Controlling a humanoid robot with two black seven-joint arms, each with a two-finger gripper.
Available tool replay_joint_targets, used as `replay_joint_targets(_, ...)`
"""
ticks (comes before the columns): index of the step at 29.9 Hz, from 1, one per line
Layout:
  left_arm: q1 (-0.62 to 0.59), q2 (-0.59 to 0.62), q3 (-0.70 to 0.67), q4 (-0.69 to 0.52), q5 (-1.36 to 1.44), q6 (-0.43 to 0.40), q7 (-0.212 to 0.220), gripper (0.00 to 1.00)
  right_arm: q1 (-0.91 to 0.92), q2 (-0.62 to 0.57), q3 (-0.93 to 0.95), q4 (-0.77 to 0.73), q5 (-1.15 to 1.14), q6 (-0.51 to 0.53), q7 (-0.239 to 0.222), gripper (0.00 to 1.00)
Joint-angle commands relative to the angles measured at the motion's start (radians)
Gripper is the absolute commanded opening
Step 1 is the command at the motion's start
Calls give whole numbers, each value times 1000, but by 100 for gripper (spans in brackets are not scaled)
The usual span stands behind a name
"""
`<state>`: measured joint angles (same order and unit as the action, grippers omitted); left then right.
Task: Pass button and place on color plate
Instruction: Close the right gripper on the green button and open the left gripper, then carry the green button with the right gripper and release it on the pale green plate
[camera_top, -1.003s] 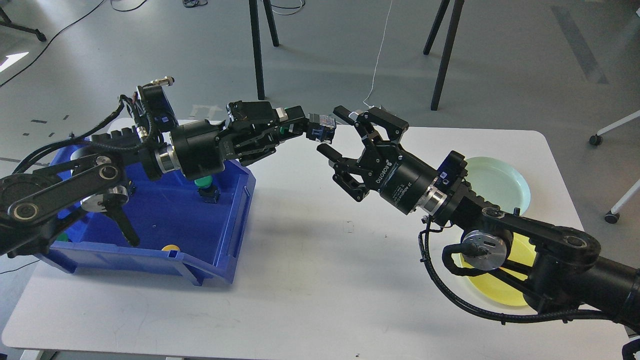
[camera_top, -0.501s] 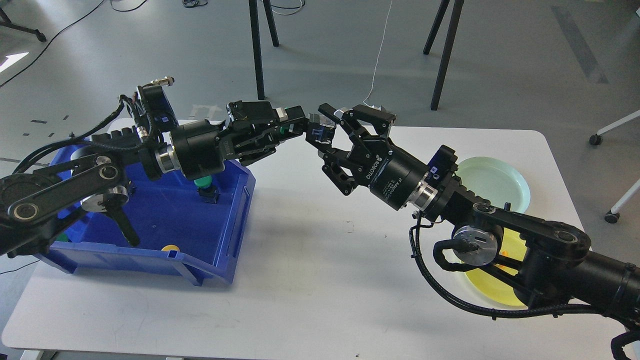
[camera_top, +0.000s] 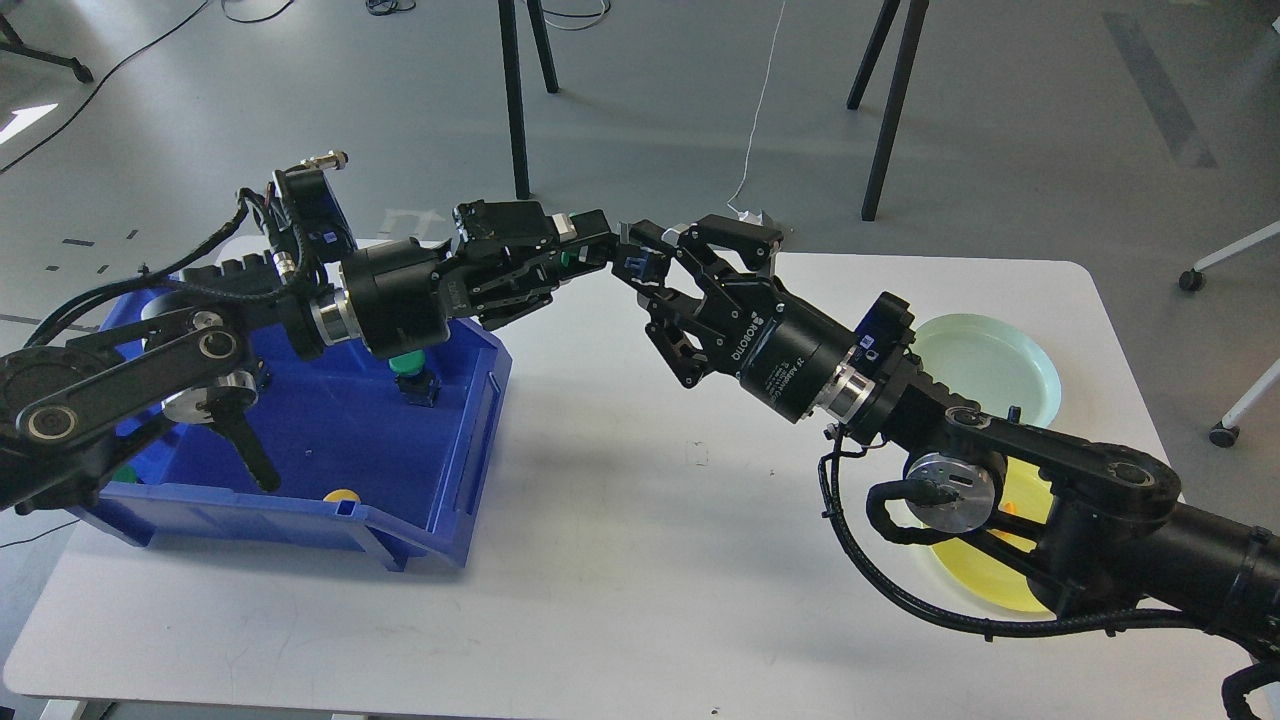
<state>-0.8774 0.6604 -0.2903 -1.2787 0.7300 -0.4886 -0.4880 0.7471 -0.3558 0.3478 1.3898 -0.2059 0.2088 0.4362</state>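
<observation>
The button (camera_top: 640, 266), small, rigid and probably light, is held in midair above the surface (camera_top: 620, 520). The left claw (camera_top: 600, 250) grips it. The right claw (camera_top: 650, 262) brackets it, fingers apart; grip its free flat sides.

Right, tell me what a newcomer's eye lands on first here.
First, the two black arms meeting in mid-air above the white table: the left gripper holds a small green button, and the right gripper has its fingers around the same piece. Next, the blue bin on the left with loose buttons inside, and the pale green plate and yellow plate at the right.
</observation>
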Motion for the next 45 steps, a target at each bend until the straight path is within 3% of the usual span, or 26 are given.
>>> replay_joint_targets(1,0,-4,-6,-1,-6,0,-1,74,3,-5,-6,2,0,0,-1,7)
replay_joint_targets(6,0,-15,-9,2,-11,0,-1,84,2,-17,-6,8,0,0,-1,5)
replay_joint_targets(16,0,-16,-9,15,-12,0,-1,87,-51,-189,11,9,-18,-18,4,4)
replay_joint_targets(21,0,-16,-10,16,-14,0,-1,87,-74,-330,3,-55,-104,-166,7,4)
replay_joint_targets(24,0,-16,-9,16,-14,0,-1,87,-113,-350,0,-136,-237,-322,7,4)
replay_joint_targets(28,0,-16,-10,16,-14,0,-1,87,-170,-342,-1,-265,-446,-498,9,4)
replay_joint_targets(33,0,-16,-10,18,-23,0,-1,87,-213,-319,-23,-431,-569,-600,12,4)
replay_joint_targets(36,0,-18,-10,30,-24,0,-1,87,-212,-244,-75,-555,-607,-666,7,4)
replay_joint_targets(42,0,-24,-10,32,-26,0,-1,87,-204,-131,-155,-758,-596,-672,3,7)
replay_joint_targets(45,0,-24,-10,32,-35,0,-1,87,-204,-106,-155,-785,-596,-672,3,15)
